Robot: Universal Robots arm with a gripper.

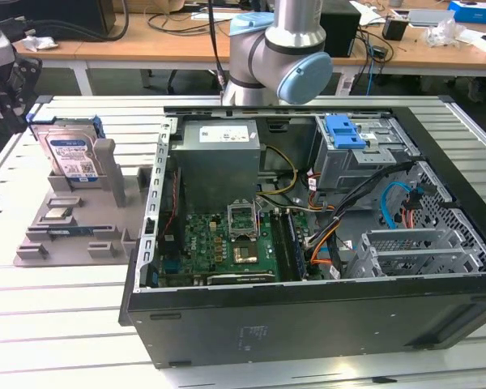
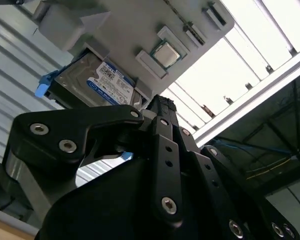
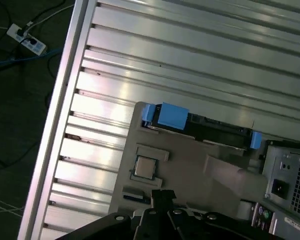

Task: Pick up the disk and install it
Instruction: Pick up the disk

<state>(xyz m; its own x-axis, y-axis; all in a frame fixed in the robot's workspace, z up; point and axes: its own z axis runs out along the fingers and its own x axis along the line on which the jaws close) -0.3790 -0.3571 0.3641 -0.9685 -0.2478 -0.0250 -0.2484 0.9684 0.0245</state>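
At the exterior view's left, the disk (image 1: pixel 71 150) stands on edge in a grey fixture (image 1: pixel 65 235). Gripper (image 3: pixel 163 196) above, jaws closed and empty; disk's top edge crosswise beyond them.

We've got the arm (image 1: pixel 279 49) at the table's (image 1: pixel 57 324) far edge in the exterior view, silver joint, blue cap; black gripper (image 2: pixel 162 104) in both wrist views, linkages converging to its tip, aimed at the table

The exterior view looks down steeply over the open computer case (image 1: pixel 308 328), with the grey holder (image 1: pixel 85 215) at the exterior view's left. Both wrist views face that holder and the disk (image 2: pixel 97 82) from close above.
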